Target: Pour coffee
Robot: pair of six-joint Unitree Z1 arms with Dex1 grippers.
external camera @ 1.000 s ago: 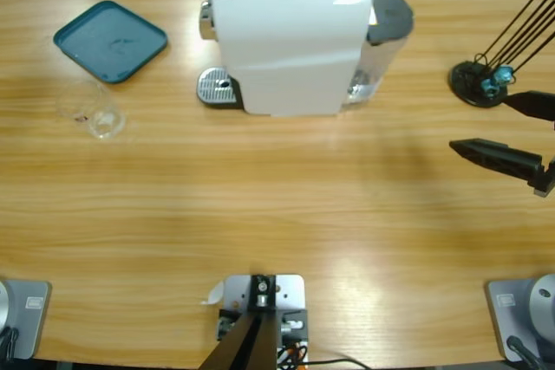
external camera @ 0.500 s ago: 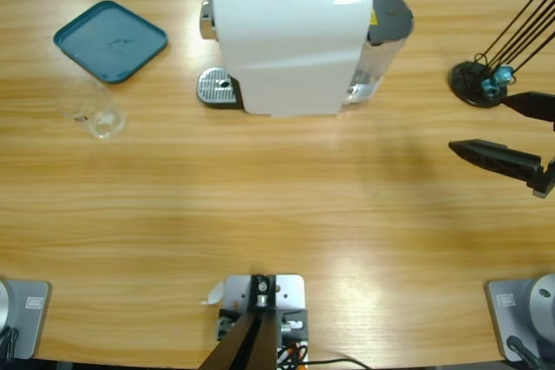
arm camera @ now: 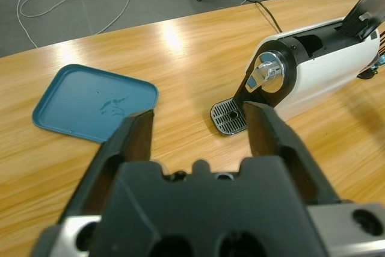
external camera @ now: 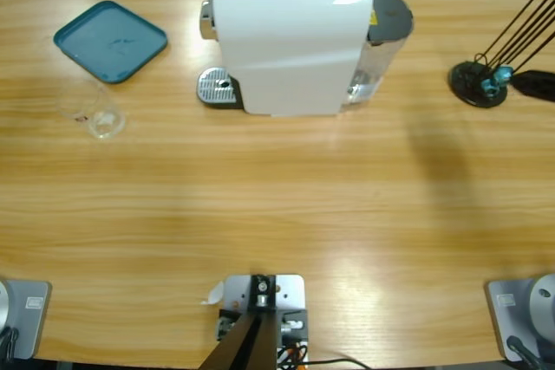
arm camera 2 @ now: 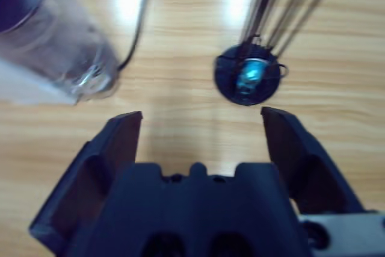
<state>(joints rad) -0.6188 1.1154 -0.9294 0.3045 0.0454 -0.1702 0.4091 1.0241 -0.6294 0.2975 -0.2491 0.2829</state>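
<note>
Both grippers, left gripper [arm camera: 198,130] and right gripper [arm camera 2: 201,133], hang spread and empty. The clear glass [external camera: 97,114] sits beside the teal tray [external camera: 110,41], far from the coffee machine [external camera: 290,36]; a careless grab could tip it.

text: none legible | labels: white stickers on the grey bases, a yellow one on the coffee machine's tank | brands: none | numbers: none

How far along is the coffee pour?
Barely begun. The clear glass sits on the table beside the teal tray, not on the coffee machine's drip grate. Both grippers, left and right, are open and empty. Fetching, placing, pouring all remain.
</note>
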